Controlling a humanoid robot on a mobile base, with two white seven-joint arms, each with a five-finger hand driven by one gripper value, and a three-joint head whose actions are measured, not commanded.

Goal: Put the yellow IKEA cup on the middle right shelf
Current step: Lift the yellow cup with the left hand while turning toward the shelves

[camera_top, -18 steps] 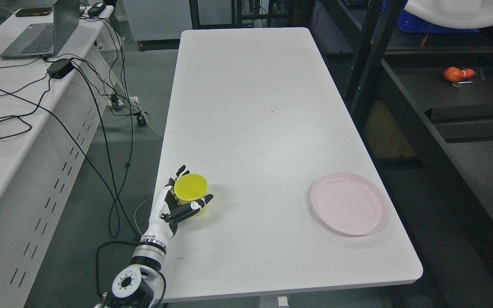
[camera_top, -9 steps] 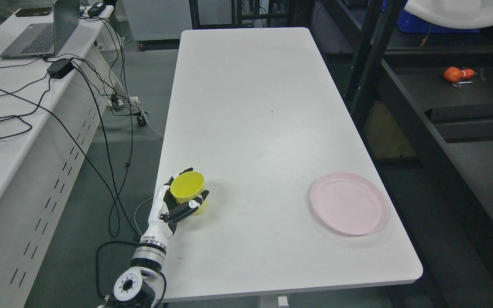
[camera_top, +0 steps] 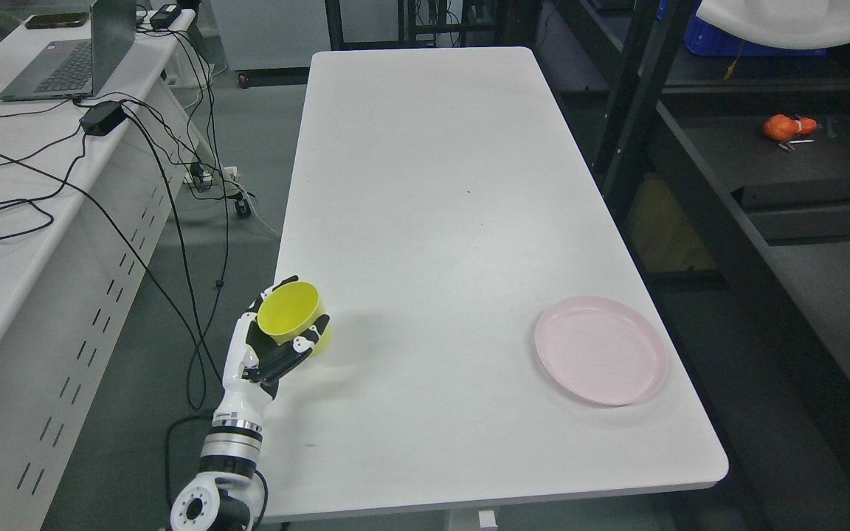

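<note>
left hand [camera_top: 271, 345]: fingers wrapped round yellow cup [camera_top: 291, 315]; cup: tilted at bench [camera_top: 432, 184] left edge; pink plate [camera_top: 600, 359]: well apart

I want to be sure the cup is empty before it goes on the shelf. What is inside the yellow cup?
The yellow cup in the left hand shows only bare yellow inside; nothing is visible in it. Its near inner wall is hidden.

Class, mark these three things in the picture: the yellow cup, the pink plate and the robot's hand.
yellow cup [camera_top: 288, 311], head view, on its inner wall.
pink plate [camera_top: 600, 359], head view, on its flat middle.
left hand [camera_top: 266, 346], head view, on the palm, fingers round the cup.
</note>
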